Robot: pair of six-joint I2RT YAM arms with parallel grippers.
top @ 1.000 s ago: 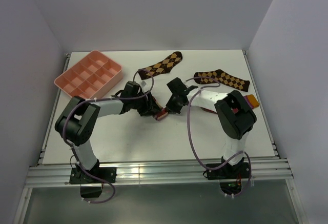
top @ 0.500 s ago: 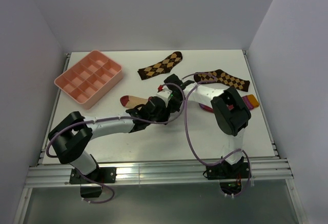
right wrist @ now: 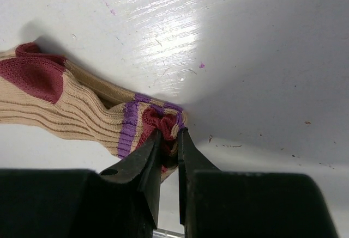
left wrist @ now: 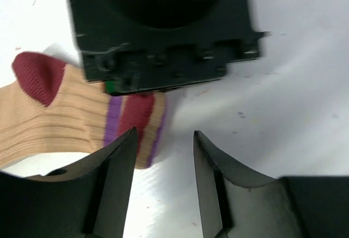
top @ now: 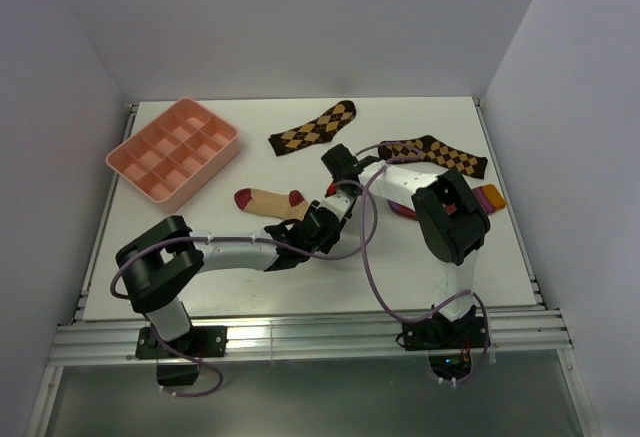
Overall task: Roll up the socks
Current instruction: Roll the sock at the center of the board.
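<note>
Right fingers [right wrist: 168, 139] clamped tight on the striped cuff of the tan sock [right wrist: 71, 107]; cuff bunched up between the tips. Left fingers [left wrist: 164, 137] apart, nothing between them, low over the counter [top: 290, 287] just beside the same cuff end. One left finger overlaps the sock edge in the left wrist view; cannot tell if it touches.

Left wrist view is blurry. The right arm's black body fills its top and hides the pinch point.

From the top camera both sets of fingers sit close together mid-counter, and the cuff itself is hidden under them. The tan sock lies flat, stretched out to the left of the fingers, maroon toe at the far left end and maroon heel showing.

Crimson sock [top: 487, 197] is mostly hidden under the right arm; only the orange and purple end sticks out on the right, plus a red sliver near the arm's forearm.

Two brown argyle socks [top: 313, 127] [top: 433, 153] lie flat toward the back, well apart from each other. Pink compartment tray [top: 172, 150] at back left.

The counter is white with faint scuffs and specks, and a metal rail [top: 320, 337] runs along its near edge. Plain pale walls on three sides.
</note>
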